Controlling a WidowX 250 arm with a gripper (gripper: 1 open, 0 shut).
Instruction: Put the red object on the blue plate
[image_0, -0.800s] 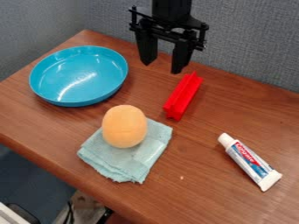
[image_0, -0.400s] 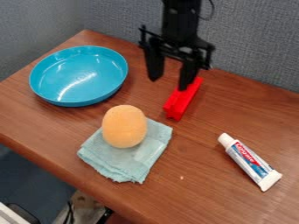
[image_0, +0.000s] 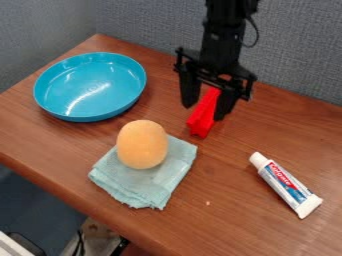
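Note:
The red object (image_0: 203, 112) is a bright red block lying on the wooden table, right of centre. My black gripper (image_0: 210, 101) points straight down over it, open, with one finger on each side of the block's upper part and not closed on it. The gripper hides the far end of the block. The blue plate (image_0: 90, 86) is a glossy turquoise dish at the table's left, well apart from the gripper, with nothing in it.
An orange ball (image_0: 142, 144) rests on a pale teal folded cloth (image_0: 144, 171) near the front. A white toothpaste tube (image_0: 286, 184) lies at the right. The table's front edge (image_0: 54, 185) runs diagonally; a grey wall stands behind.
The gripper has come down and to the right from above the table's back edge, and its open fingers now straddle the red block. The block and the other things have not moved.

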